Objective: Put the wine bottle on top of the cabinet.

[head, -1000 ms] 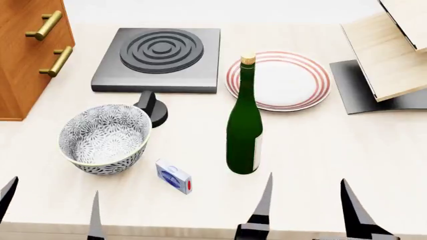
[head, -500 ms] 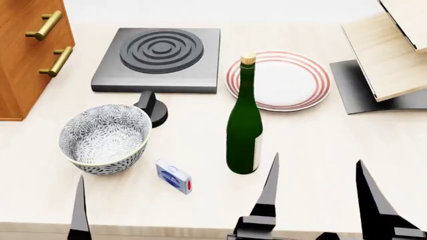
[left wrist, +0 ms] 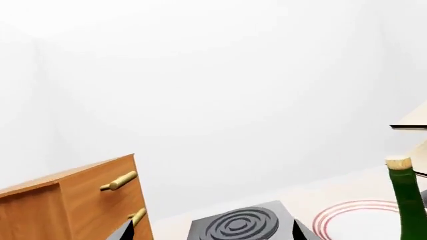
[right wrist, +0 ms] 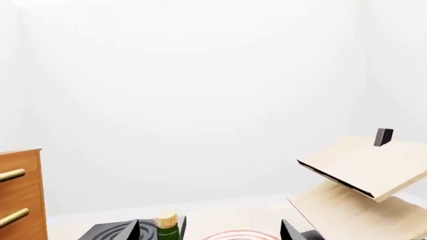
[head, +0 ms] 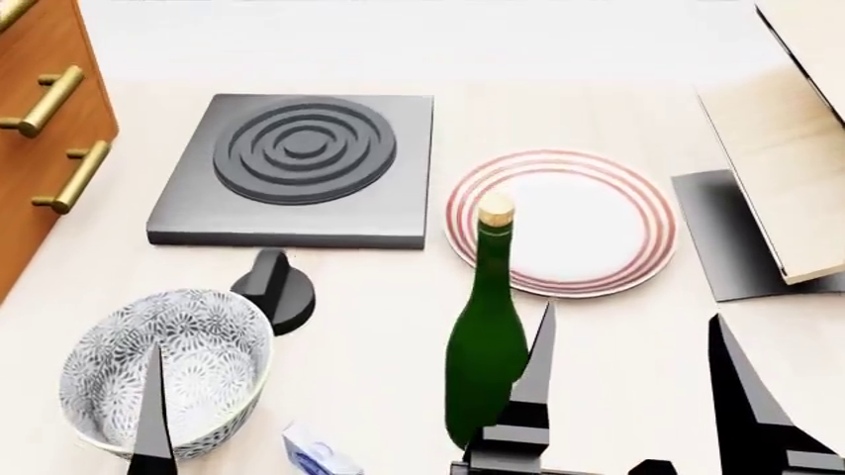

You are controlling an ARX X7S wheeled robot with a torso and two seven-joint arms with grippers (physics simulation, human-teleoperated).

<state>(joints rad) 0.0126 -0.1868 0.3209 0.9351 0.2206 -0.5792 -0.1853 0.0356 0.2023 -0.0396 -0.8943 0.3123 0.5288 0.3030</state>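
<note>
the bottle (head: pixel 486 356) stands upright on the tabletop (head: pixel 620 336), cork (head: pixel 496 209) on top, just beside the inner finger of the right end effector (head: pixel 634 396). that end effector is spread wide with nothing between its two dark fingers; the bottle sits outside the gap, on the side toward the left arm, and whether the finger touches the glass is hard to tell. in the right wrist view only the cork and the top of the neck (right wrist: pixel 168 226) show, between the two fingers in the frame, close to the left-hand one.

beyond the right end effector lies a white plate (head: pixel 565 224) with red rings, just past the bottle. farther out on its far side stands a pale wooden structure (head: pixel 793 168) on a dark base (head: pixel 719 233).

of the left end effector (head: pixel 153 416) a single dark finger shows in the head view, in front of a patterned bowl (head: pixel 165 366); two finger tips at the edge of the left wrist view stand well apart, with nothing in them. a small blue and white box (head: pixel 317 455) lies between the bowl and the bottle. a black knob (head: pixel 275 287) sits just past the bowl, and a dark hob (head: pixel 297 168) with ringed burner lies beyond that.

the cabinet (head: pixel 40 129) stands well off to the left arm's outer side, brass handles (head: pixel 50 94) facing the tabletop, far from the bottle.
</note>
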